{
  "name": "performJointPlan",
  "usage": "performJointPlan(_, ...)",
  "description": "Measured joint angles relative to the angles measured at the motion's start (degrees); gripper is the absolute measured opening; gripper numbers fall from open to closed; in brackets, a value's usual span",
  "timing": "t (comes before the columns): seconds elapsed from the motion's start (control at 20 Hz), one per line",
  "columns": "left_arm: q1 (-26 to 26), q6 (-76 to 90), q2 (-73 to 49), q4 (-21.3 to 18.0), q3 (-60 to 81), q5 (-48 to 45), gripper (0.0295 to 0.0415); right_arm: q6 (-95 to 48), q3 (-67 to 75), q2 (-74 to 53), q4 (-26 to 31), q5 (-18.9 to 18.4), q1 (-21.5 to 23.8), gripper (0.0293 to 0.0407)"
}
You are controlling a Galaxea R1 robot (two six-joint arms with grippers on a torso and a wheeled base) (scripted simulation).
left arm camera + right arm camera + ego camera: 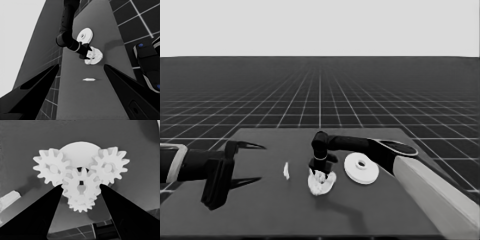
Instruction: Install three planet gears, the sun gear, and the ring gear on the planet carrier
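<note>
Head view: right gripper point(320, 169) stood over smaller round part point(321, 184) at table's middle; larger round part point(360, 168) just beside, bare. Left gripper point(250, 162) parked at left end, fingers spread, empty.

Left wrist view: thin white piece point(89, 79) lay apart.

Right wrist view: fingers hugged centre gear point(81, 187), meshed among three gears. Judged light, stiff, slippery; grip by toothed rim.

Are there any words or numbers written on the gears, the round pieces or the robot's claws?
None can be read.
The gears are plain white.
The larger round part is plain white.
The right claw and left claw are plain black.
The table bears no sign.
</note>
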Motion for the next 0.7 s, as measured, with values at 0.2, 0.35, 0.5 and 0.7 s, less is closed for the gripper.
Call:
performJointPlan(0.2,0.0,0.0,0.0,0.0,0.0,0.0,0.0385,2.4,0.0,0.0,0.0,0.0,0.0,0.0309)
performJointPlan(0.35,0.0,0.0,0.0,0.0,0.0,0.0,0.0385,4.2,0.0,0.0,0.0,0.0,0.0,0.0309)
performJointPlan(0.5,0.0,0.0,0.0,0.0,0.0,0.0,0.0385,6.0,0.0,0.0,0.0,0.0,0.0,0.0309)
performJointPlan(0.7,0.0,0.0,0.0,0.0,0.0,0.0,0.0385,8.4,0.0,0.0,0.0,0.0,0.0,0.0309)
